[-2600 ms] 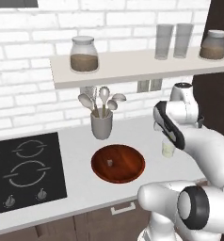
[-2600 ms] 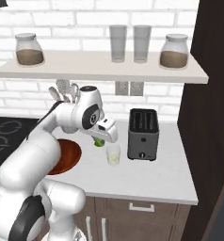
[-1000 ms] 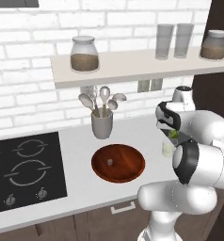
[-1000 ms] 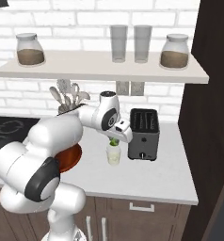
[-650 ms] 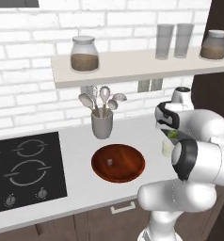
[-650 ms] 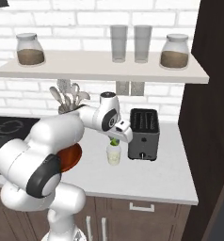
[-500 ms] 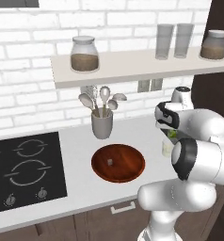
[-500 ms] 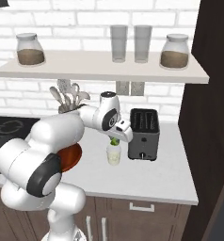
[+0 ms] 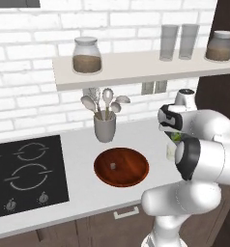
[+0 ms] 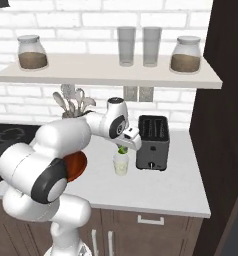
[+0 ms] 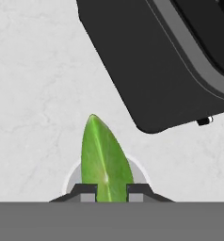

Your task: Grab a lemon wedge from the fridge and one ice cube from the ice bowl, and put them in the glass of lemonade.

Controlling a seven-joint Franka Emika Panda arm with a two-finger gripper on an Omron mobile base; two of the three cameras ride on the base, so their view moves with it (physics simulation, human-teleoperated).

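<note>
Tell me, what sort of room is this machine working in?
It looks like a home kitchen, computer-drawn rather than real. A black stovetop is set into a pale counter, a black toaster stands by the wall, and a cup of cooking utensils sits under a shelf of jars.

Home kitchen, rendered.

Marked as such by a white brick wall [image 9: 35, 91], a pale marble-look counter [image 10: 166, 187] over brown wooden cupboards [image 10: 156, 225], and a black hob [image 9: 25, 173] set into the counter's left end. Above, a long shelf [image 9: 136, 67] carried two lidded jars [image 9: 86, 55] and two tall clear glasses [image 9: 179, 42]. Near the counter's back edge stood a grey utensil cup [image 9: 105, 126] full of spoons; toward its right end, a black toaster [image 10: 152, 142]. Also a wooden bowl [image 9: 121, 166] near the front edge.
</note>
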